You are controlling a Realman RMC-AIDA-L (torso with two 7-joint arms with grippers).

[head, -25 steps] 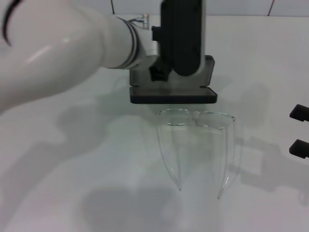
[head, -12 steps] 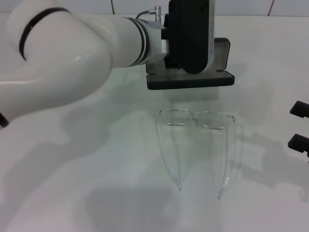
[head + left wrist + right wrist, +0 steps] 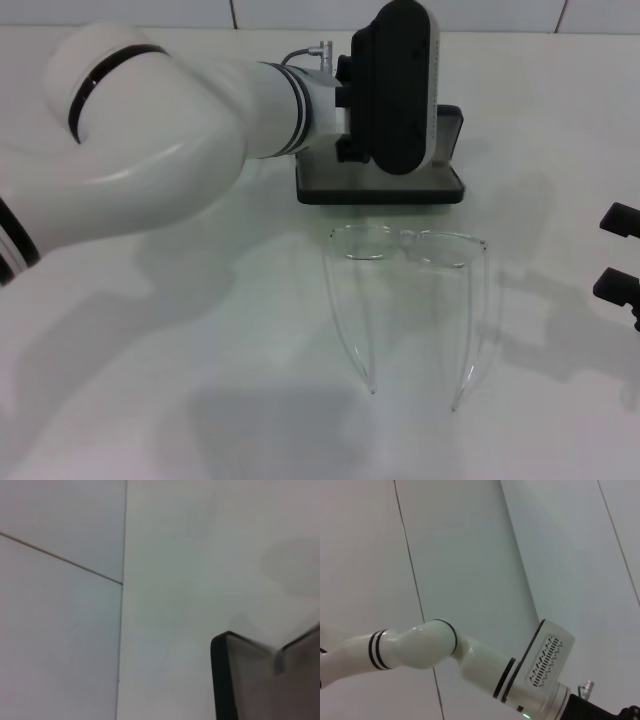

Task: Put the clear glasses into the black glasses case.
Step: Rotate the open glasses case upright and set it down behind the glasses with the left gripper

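Clear glasses (image 3: 408, 250) lie on the white table (image 3: 200, 400), lenses toward the black glasses case (image 3: 380, 186) and both thin temple arms unfolded, running away from the case toward the robot. They sit just on the near side of the case, apart from it, with a strip of bare table between the frame front and the case's front edge.

The case stands open, its dark front rim facing the glasses and its raised lid behind; much of it is hidden by the left arm's black wrist housing. The left gripper (image 3: 392, 150) is over the case, but its fingers are covered by that housing in the head view, and the left wrist view shows only a corner of the case (image 3: 222, 680) against the table and wall, so whether the pincer, nearly shut, is clamped on the case cannot be told.

The right gripper (image 3: 620, 255) is well off to the right of the case and the glasses, its two dark fingertips apart, with nothing between them.
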